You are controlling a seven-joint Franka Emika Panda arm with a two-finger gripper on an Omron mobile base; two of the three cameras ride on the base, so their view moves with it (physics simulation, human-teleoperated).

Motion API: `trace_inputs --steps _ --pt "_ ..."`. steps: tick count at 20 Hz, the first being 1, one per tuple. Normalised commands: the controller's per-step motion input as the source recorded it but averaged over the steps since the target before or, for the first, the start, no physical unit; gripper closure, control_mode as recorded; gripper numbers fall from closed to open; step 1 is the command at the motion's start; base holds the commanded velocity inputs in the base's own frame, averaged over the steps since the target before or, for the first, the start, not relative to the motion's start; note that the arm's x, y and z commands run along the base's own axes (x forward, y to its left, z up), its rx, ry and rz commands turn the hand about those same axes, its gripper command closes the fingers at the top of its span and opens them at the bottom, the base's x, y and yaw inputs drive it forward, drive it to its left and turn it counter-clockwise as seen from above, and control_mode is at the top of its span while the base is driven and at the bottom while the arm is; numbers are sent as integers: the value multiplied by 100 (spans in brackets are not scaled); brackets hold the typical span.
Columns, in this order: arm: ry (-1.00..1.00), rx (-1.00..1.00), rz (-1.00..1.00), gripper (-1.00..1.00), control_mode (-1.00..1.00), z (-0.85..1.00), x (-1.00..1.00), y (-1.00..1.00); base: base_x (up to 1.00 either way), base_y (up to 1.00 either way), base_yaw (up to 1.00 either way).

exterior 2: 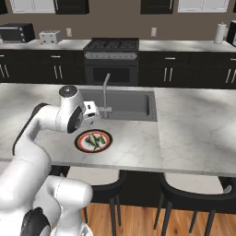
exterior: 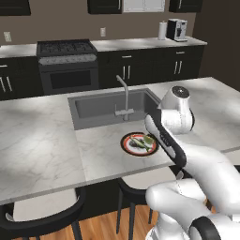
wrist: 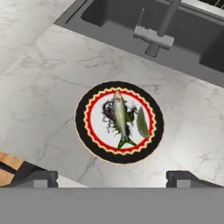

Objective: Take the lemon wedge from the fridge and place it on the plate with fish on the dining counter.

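The plate with fish (wrist: 83,127) lies on the dining counter (wrist: 39,87), just in front of the sink. The pale fish (wrist: 120,118) stretches across the plate's white centre. Beside the fish, on the plate, rests the lemon wedge (wrist: 142,122), a small yellow-green sliver with nothing touching it. My gripper (wrist: 113,177) hangs above the plate's near edge, open, its fingertips (wrist: 41,177) far apart and empty. From the base, the plate (exterior: 125,143) (exterior 2: 79,142) sits right under my hand (exterior 2: 91,111). The fridge is out of view.
The grey sink (exterior: 103,105) with its faucet (exterior: 125,96) is inset just beyond the plate. Dark stools (exterior: 42,215) (exterior 2: 193,193) stand under the counter's near edge. A black stove (exterior: 65,51) and dark cabinets line the back wall.
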Motion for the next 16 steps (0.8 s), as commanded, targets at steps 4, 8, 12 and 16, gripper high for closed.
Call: trace_inputs --steps 4,8,12,16 --pt "-58 -13 -3 -100 -100 100 -100 10 0 0 0" --pt "-78 -24 -1 -100 -100 88 -100 9 0 0 0" --pt "-39 -7 -7 -100 -100 25 -50 4 0 0 0" --pt "-20 0 0 -100 -100 4 -30 0 0 0 0"
